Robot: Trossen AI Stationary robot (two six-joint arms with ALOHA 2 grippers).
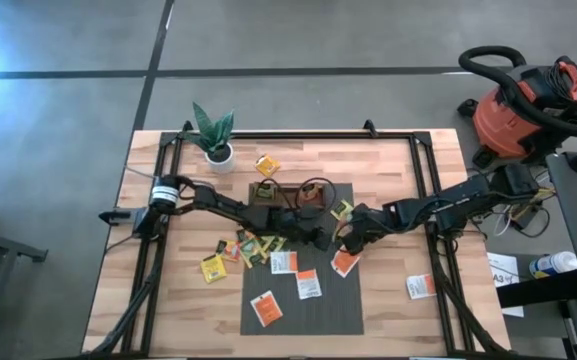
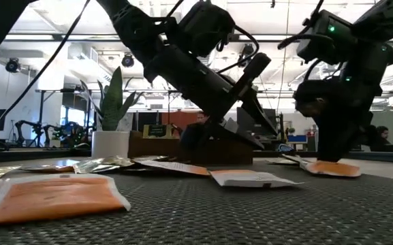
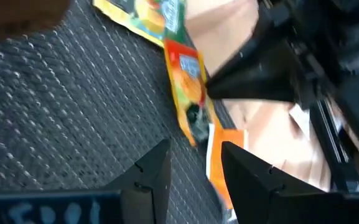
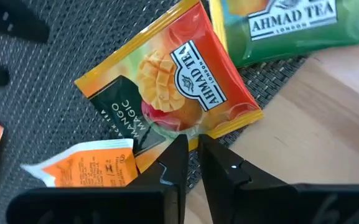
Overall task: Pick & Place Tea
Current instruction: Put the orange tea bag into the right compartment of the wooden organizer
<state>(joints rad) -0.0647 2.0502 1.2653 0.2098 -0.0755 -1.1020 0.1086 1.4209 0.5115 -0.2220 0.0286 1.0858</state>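
Tea sachets lie scattered on the grey mat [image 1: 303, 320] and on the wood around it. My left gripper [image 3: 195, 168] slants down over the mat's far part, open, touching nothing. Ahead of its fingers lie a red-and-green sachet [image 3: 188, 93] and an orange-and-white one [image 3: 226, 149]. My right gripper [image 4: 193, 146] points steeply down at the mat's right edge, its fingers shut to a narrow slit. Its tips stand at the near edge of a mango sachet [image 4: 173, 87], which lies flat, almost wholly on the mat, at its edge. A green sachet [image 4: 291, 25] and an orange-and-white one [image 4: 86, 165] lie beside it. My right gripper has its fingertips [image 4: 179, 146] at the mango sachet's yellow edge [image 4: 195, 132], coming from above. The fingers hide the spot, so I cannot tell whether they touch the sachet. The sachet lies flat on the mat, by its edge.
The brown wooden tray [image 1: 268, 192] stands at the mat's far end, mostly under my left arm. A potted plant [image 1: 213, 135] is at the far left. More sachets lie to the left [image 1: 211, 267], at the far side [image 1: 267, 165] and to the right [image 1: 421, 287]. My two grippers are close together.
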